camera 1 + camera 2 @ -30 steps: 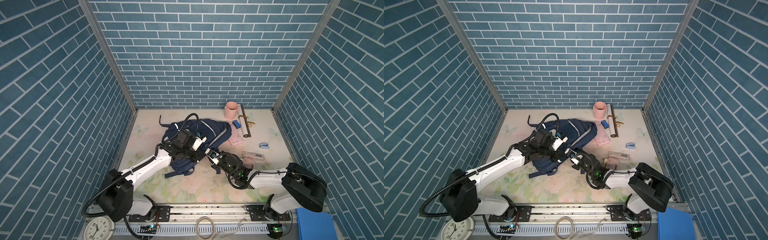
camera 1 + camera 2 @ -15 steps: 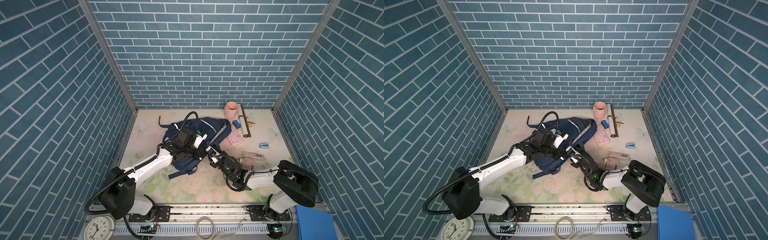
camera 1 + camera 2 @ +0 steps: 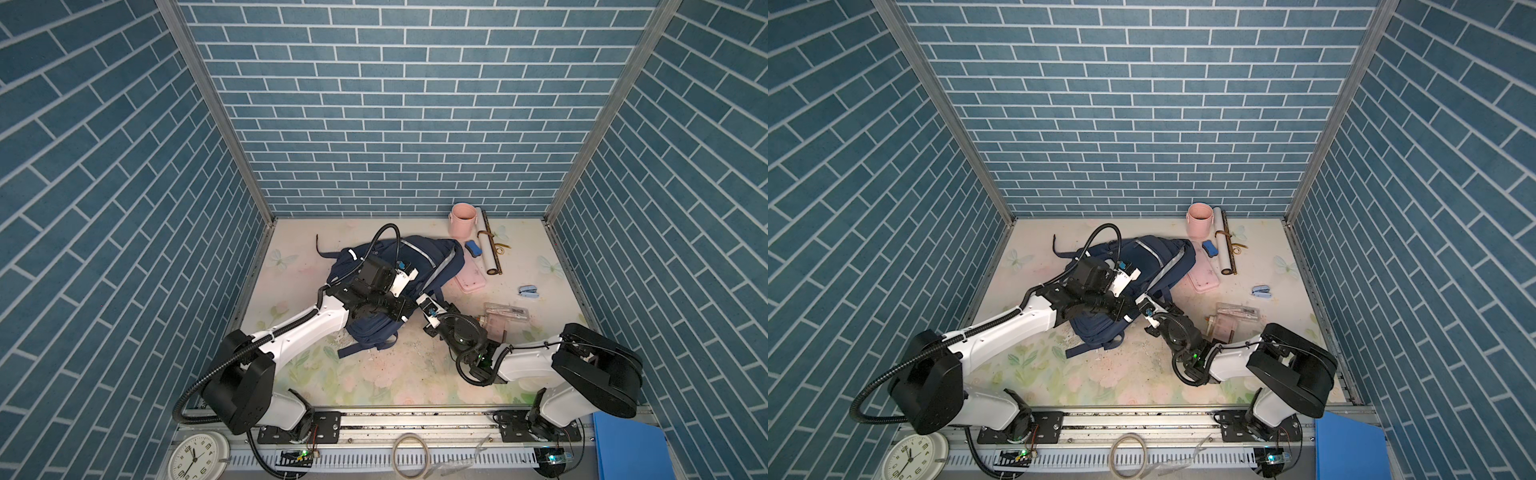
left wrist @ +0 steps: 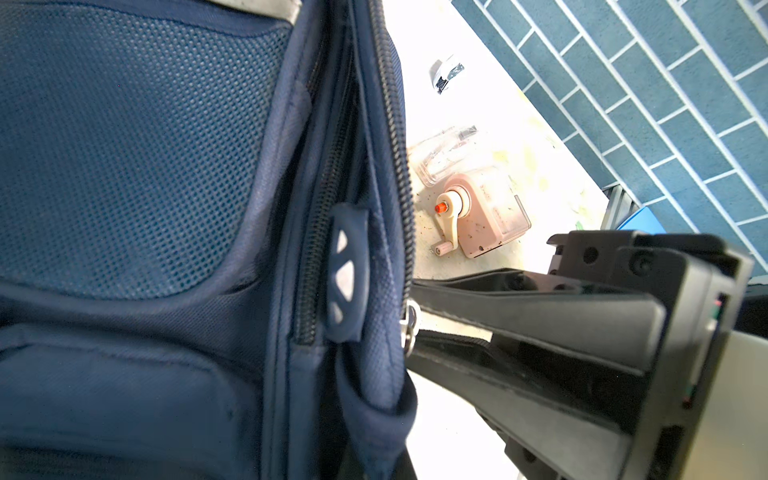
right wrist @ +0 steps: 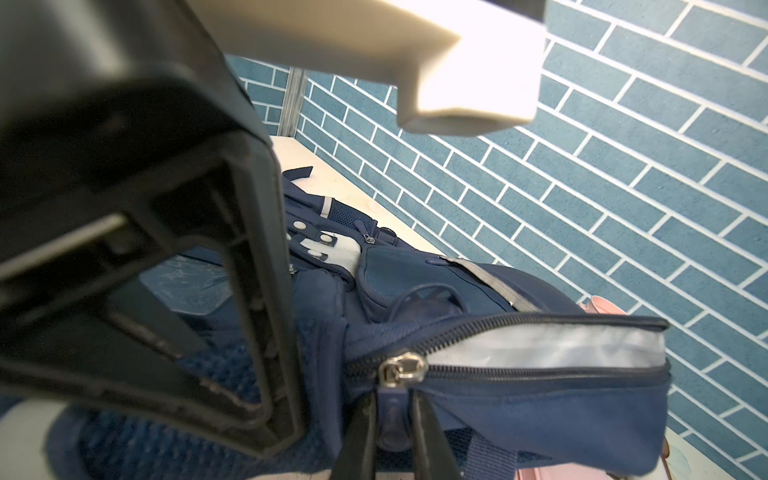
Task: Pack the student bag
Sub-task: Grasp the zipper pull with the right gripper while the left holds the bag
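The student bag (image 3: 419, 257) (image 3: 1154, 257), a navy backpack with grey strips, lies slumped in the middle in both top views. My left gripper (image 3: 405, 312) is shut, pinching a fold of the bag's fabric (image 4: 374, 411) at its near edge. My right gripper (image 5: 392, 428) meets it from the right. Its two dark fingers (image 5: 361, 432) press on either side of the blue zipper pull (image 5: 392, 415), just below the metal slider (image 5: 401, 370). Beyond the slider the zip gapes and shows pale lining (image 5: 540, 345).
A pink cup (image 3: 462, 218), a rolled tube (image 3: 486, 245) and a blue eraser (image 3: 473, 248) sit at the back right. A pink case (image 3: 469, 280) lies against the bag. A stapler (image 3: 528, 291), a clear case (image 3: 507, 312) and a pink sharpener (image 4: 486, 212) are right of my right wrist.
My right gripper has shifted slightly right at the bag's near edge and closed round the zipper pull. My left gripper has kept its hold and drawn the bag slightly to the right.
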